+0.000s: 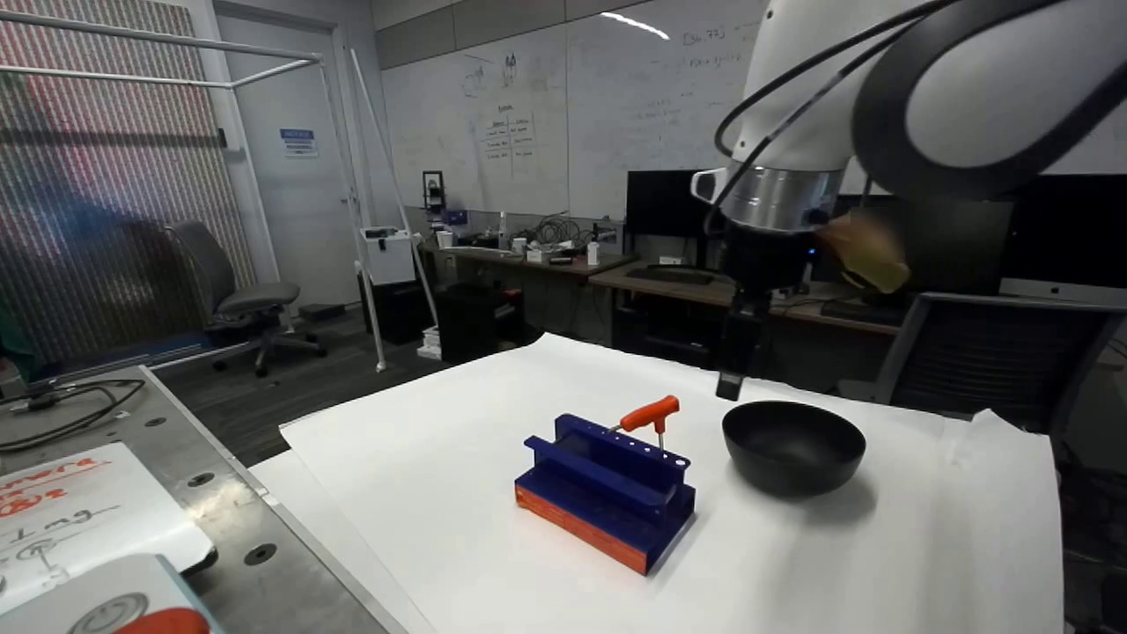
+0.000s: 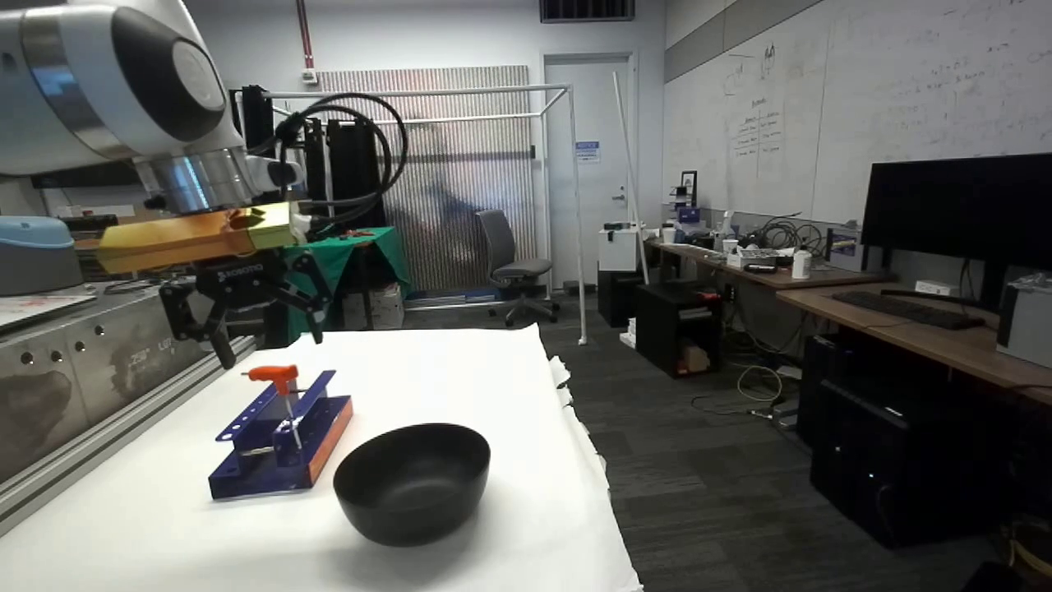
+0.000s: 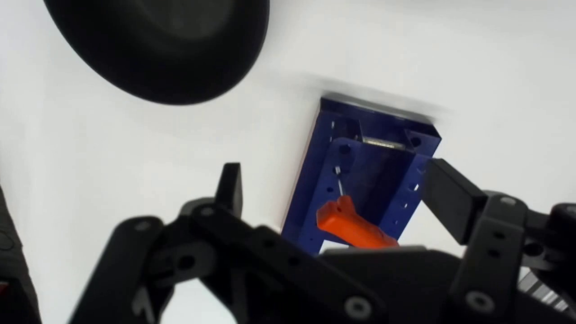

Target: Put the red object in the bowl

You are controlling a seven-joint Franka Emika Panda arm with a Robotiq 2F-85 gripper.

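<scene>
Wrist view shows me the claw spread wide above the blue rack; the rack holds the red tool, with the black bowl nearby.

Red-handled tool stands shaft-down near the black bowl.

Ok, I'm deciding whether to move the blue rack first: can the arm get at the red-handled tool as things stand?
Probably yes: the gripper is open, and the red handle stands above the blue rack with nothing visible blocking it.
</scene>
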